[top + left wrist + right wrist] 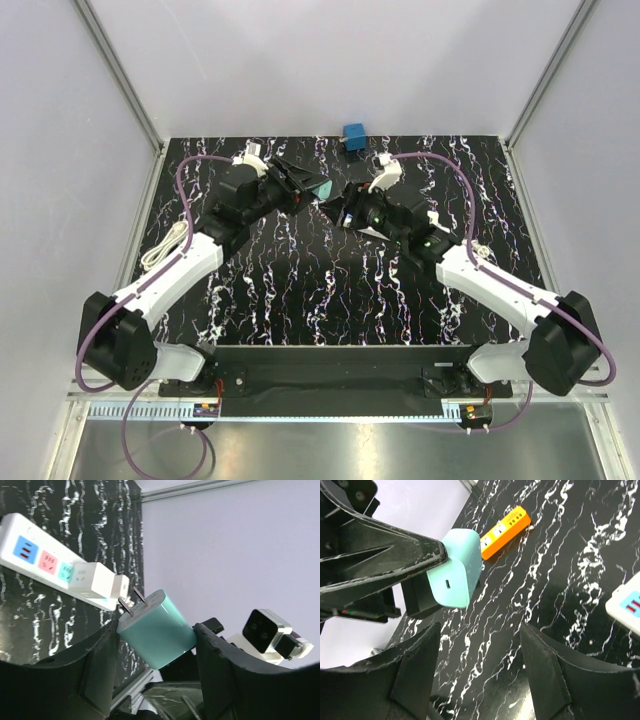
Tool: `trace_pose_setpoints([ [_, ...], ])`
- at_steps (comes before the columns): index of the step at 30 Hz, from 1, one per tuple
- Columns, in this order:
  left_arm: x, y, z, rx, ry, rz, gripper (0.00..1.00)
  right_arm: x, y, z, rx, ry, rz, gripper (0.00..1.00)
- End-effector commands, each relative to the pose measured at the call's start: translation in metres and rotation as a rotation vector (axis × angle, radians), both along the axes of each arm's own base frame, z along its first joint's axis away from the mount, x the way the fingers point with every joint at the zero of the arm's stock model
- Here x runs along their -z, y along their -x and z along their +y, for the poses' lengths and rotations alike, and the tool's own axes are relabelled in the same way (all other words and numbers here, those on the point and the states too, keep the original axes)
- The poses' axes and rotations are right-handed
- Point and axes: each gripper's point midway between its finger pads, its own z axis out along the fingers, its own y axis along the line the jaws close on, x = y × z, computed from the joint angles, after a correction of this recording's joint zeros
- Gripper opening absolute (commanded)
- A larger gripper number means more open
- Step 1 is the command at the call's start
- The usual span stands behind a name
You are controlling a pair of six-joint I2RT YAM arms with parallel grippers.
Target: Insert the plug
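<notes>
My left gripper (156, 632) is shut on a teal plug (159, 626), held in the air with its two metal prongs pointing away. In the top view the left gripper (303, 185) holds the plug (320, 187) over the table's far middle. A white power strip (47, 560) lies beyond the prongs with a white adapter (97, 580) plugged into it. My right gripper (480, 630) is open and empty, facing the teal plug (454, 570) from close by; in the top view the right gripper (347, 207) sits just right of the plug.
An orange power strip (504, 529) lies on the black marbled table behind the plug. The white strip's end (626, 605) shows at the right edge. A blue block (354, 135) sits at the far edge, and a white cable (165, 245) at the left edge.
</notes>
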Motion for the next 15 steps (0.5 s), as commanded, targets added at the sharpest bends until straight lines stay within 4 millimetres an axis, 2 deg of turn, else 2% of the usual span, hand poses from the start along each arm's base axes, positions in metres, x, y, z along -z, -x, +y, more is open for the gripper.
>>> trace_pose_setpoints([
  [1,-0.039,0.009,-0.005,0.010,0.100,-0.093,0.00,-0.041,-0.017,0.005,0.054,-0.022,-0.134,0.71],
  [4,-0.033,0.011,-0.008,0.015,0.104,-0.081,0.00,-0.044,-0.019,0.009,0.060,-0.016,-0.141,0.71],
  [10,-0.033,0.013,-0.007,0.008,0.100,-0.087,0.00,-0.048,-0.027,0.014,0.090,-0.005,-0.150,0.71],
  [15,-0.031,0.014,-0.007,0.007,0.096,-0.088,0.00,-0.039,-0.037,0.018,0.117,0.022,-0.134,0.57],
])
